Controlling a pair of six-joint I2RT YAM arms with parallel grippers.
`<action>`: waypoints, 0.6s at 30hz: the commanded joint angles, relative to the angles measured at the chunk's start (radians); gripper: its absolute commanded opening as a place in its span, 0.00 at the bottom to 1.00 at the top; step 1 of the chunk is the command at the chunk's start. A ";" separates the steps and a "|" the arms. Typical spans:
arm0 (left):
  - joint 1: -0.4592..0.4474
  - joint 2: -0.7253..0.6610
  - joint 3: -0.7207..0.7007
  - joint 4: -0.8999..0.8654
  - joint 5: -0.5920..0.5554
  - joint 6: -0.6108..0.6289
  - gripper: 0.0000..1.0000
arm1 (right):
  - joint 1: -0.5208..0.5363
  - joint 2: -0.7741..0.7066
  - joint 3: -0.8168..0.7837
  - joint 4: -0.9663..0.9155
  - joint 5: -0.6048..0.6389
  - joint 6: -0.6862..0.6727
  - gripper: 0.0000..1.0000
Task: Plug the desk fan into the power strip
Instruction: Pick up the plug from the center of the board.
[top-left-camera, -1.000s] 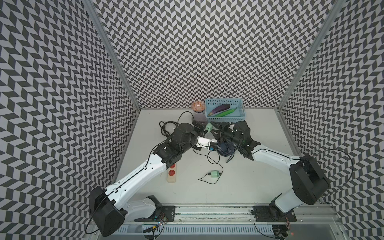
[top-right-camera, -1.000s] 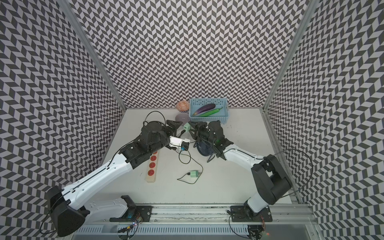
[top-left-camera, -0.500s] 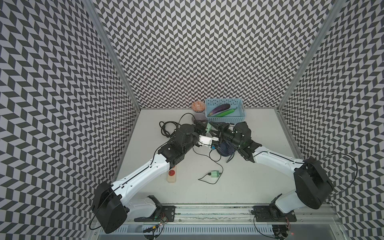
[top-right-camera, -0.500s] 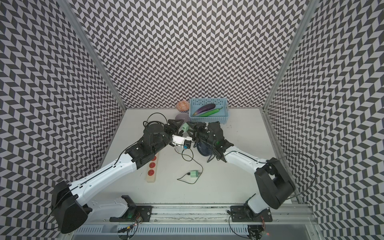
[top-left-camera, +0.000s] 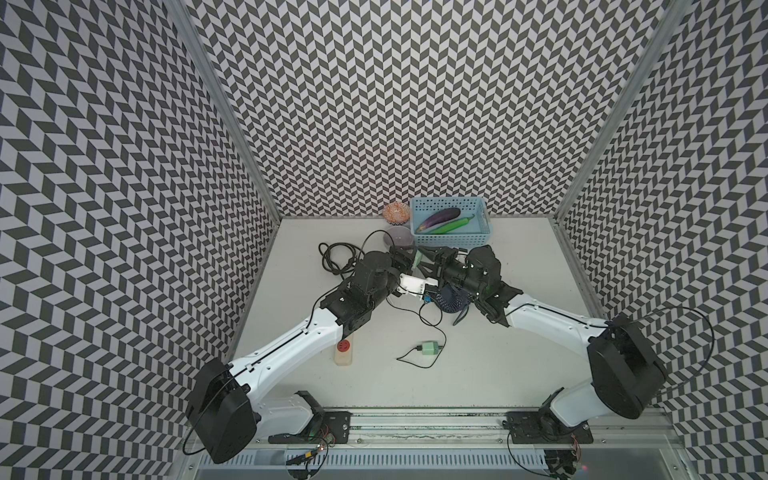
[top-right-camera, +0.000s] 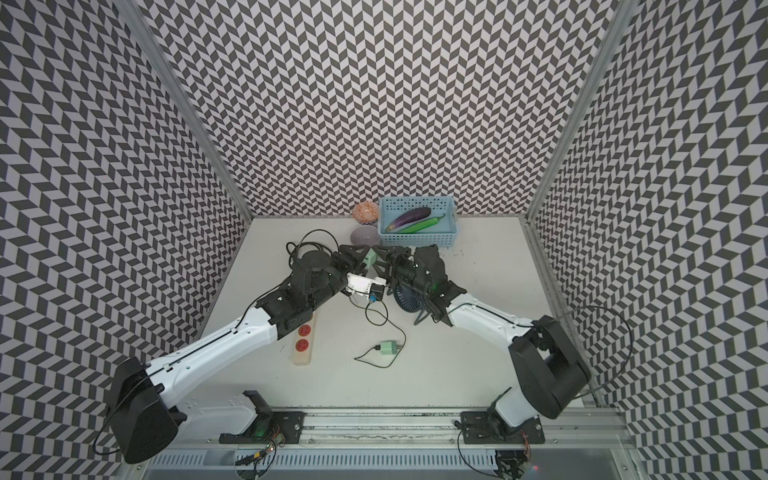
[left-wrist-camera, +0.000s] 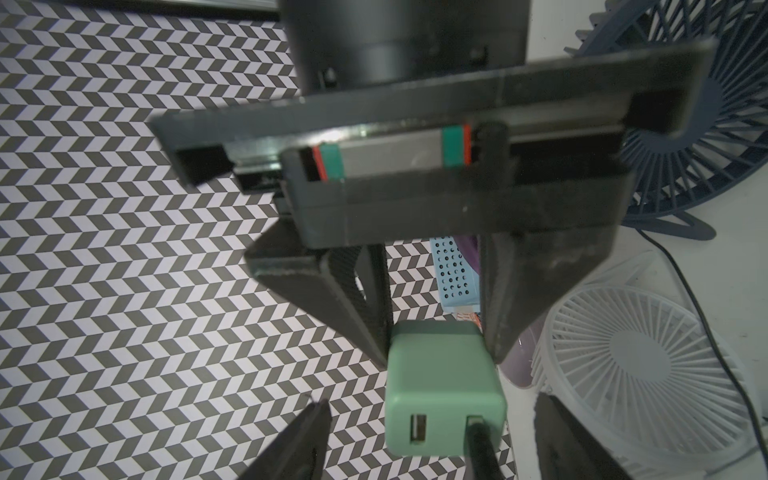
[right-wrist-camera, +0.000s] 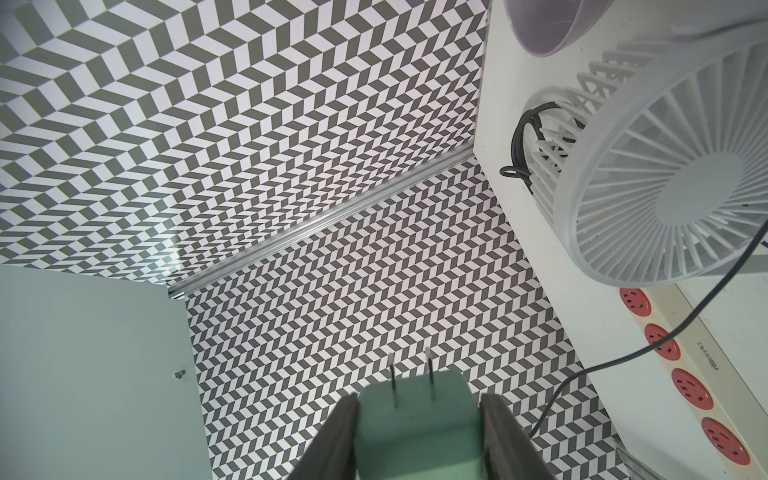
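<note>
My right gripper (right-wrist-camera: 422, 399) is shut on a green plug adapter (right-wrist-camera: 415, 432) held above the table, its two prongs pointing toward the wrist camera's side. A black cord sits in the adapter's (left-wrist-camera: 442, 399) USB face. My left gripper (left-wrist-camera: 432, 403) is open around that end, each finger clear of it by a gap. In both top views the two grippers meet at the adapter (top-left-camera: 417, 258) (top-right-camera: 370, 259). A white desk fan (right-wrist-camera: 685, 183) and a dark blue one (top-left-camera: 451, 297) stand below. The cream power strip (top-right-camera: 303, 340) with red sockets lies partly under my left arm.
A second green adapter (top-left-camera: 429, 348) with a thin black cord lies on the table's middle. At the back stand a blue basket (top-left-camera: 484, 232) holding an aubergine and a cucumber, a patterned bowl (top-left-camera: 396, 211) and a lilac bowl (top-left-camera: 398, 237). A coiled black cord (top-left-camera: 336, 253) lies back left.
My left gripper has come in around the adapter held by the right gripper, and its jaws have narrowed. The right gripper has shifted slightly toward the front left, still holding the adapter.
</note>
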 joint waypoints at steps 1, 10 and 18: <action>-0.004 0.013 -0.003 0.028 0.005 -0.001 0.71 | 0.012 -0.041 0.001 0.084 0.002 0.007 0.00; -0.004 0.025 0.002 0.041 0.003 -0.012 0.54 | 0.015 -0.042 0.010 0.078 0.003 -0.003 0.00; -0.003 0.030 0.003 0.046 -0.007 -0.020 0.33 | 0.018 -0.046 0.010 0.078 0.004 -0.008 0.00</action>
